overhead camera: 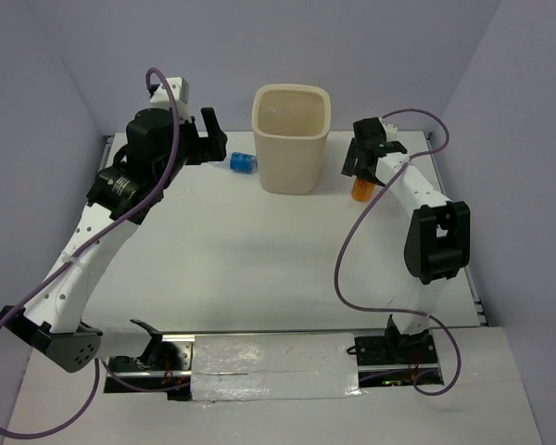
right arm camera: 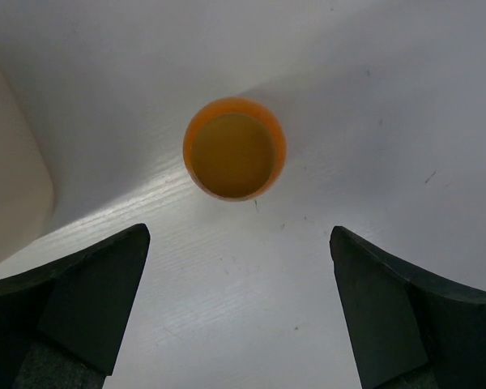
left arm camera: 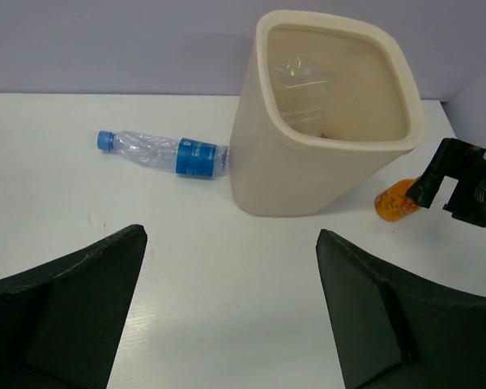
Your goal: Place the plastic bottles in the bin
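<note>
Clear bottle (left arm camera: 302,91) lies in the bin (left arm camera: 292,180); blue-capped bottle (left arm camera: 166,154) and orange bottle (right arm camera: 234,149) sit on the desk (left arm camera: 227,284); both jaws gape wide, empty.

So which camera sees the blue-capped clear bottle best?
The left wrist view: the clear plastic bottle with blue cap and label lies whole beside the cream plastic bin. The top view shows only a blue bit; the right wrist view misses it.

Left pincer (overhead camera: 213,139) jaws spread, right pincer (overhead camera: 362,167) jaws spread, both arms stretched forward
</note>
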